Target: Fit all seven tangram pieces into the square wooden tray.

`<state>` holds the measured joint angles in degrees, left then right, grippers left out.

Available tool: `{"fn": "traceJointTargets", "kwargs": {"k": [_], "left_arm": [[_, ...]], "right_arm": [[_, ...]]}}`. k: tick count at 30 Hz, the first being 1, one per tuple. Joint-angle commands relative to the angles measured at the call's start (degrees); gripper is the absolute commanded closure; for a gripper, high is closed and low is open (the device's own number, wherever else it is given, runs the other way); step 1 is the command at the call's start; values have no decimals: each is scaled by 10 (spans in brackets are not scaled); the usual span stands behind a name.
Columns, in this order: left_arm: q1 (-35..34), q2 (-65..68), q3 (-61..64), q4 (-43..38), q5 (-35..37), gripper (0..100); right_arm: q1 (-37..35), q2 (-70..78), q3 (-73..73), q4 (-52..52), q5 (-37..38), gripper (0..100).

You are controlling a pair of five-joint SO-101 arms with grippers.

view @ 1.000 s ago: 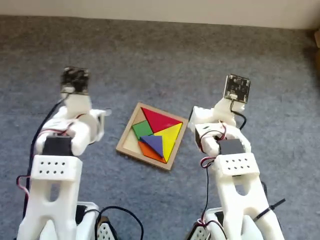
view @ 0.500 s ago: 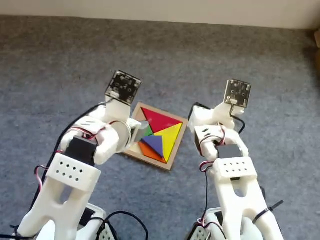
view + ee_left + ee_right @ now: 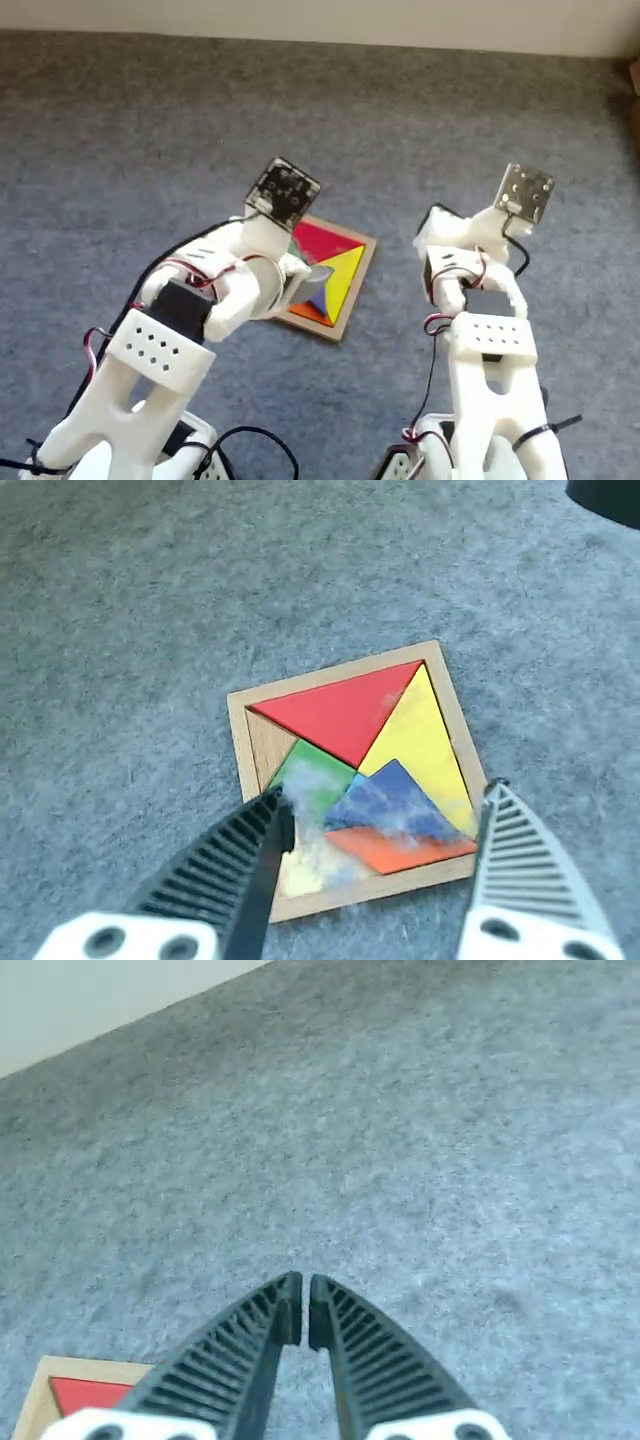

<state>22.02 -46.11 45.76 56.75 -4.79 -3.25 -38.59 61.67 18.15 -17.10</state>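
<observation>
Tray (image 3: 237, 742) is lying on the carpet (image 3: 120, 600) directly under the left gripper (image 3: 388, 796), framed between its wide-spread, empty jaws. The blue piece (image 3: 395, 798) seems to be sitting askew over its neighbours, and a bare gap (image 3: 268, 750) is showing beside the dark finger. Descending from here, a fingertip is risking catching the rim and shoving the tray, scattering pieces. The right gripper (image 3: 304, 1290) is hanging closed and empty, well aside.
</observation>
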Motion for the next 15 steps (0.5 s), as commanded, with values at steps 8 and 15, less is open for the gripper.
{"fn": "traceJointTargets", "kwargs": {"k": [8,15], "left_arm": [[31,199,-56,1,-11,708],[26,289,-84,-6,-11,708]], "right_arm": [[12,-22,-6,-64,-3,971],[26,-22,-7,-69,-3,971]]}}
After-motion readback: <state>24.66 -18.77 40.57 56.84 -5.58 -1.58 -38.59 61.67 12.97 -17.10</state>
